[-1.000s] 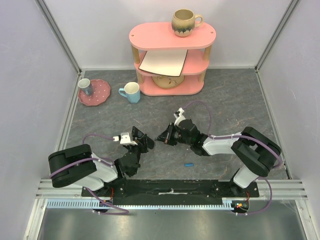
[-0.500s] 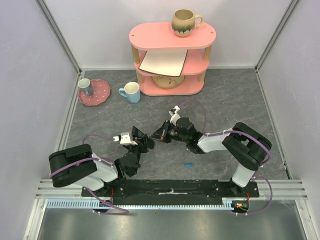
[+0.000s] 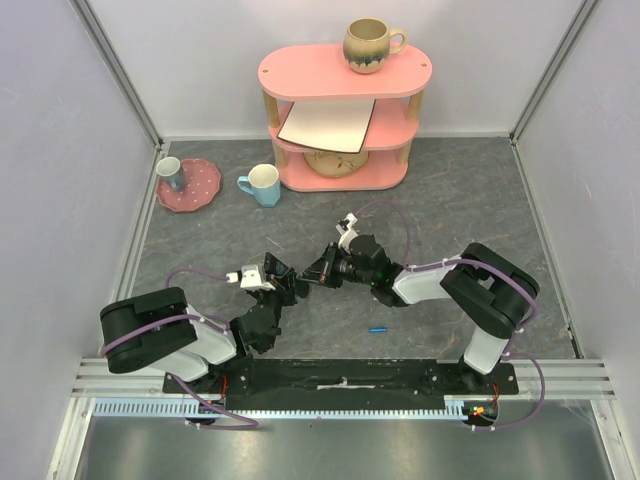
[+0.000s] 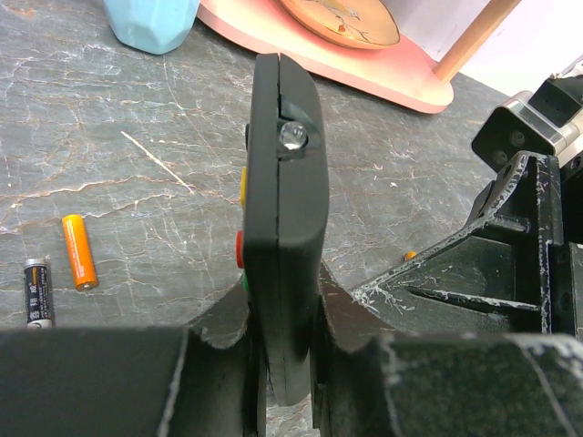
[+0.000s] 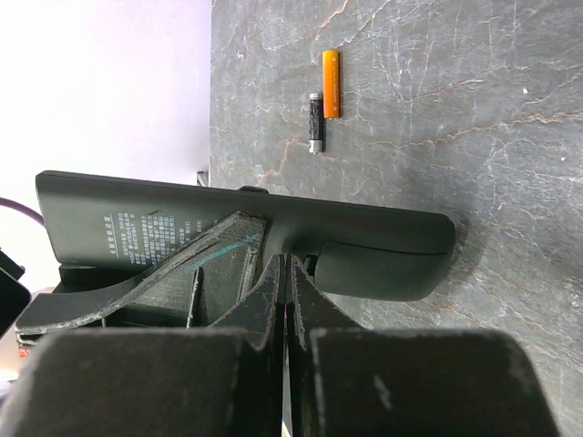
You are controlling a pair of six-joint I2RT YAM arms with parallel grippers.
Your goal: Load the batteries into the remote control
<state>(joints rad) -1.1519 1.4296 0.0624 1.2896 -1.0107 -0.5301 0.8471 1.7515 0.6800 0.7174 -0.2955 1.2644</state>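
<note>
Table [image 4: 137, 182] of grey marble pattern carries an orange battery [image 4: 77, 250] and a black battery [image 4: 36, 291], side by side, not touching. Just right of them, the left end effector [image 4: 282, 350] is clamped on the remote control [image 4: 282, 182], which is held on edge over the table's near half. The right end effector [image 5: 284, 273] is pressed together, with its tips against the remote's back. A blue battery [image 3: 378, 328] lies near the table's near edge.
</note>
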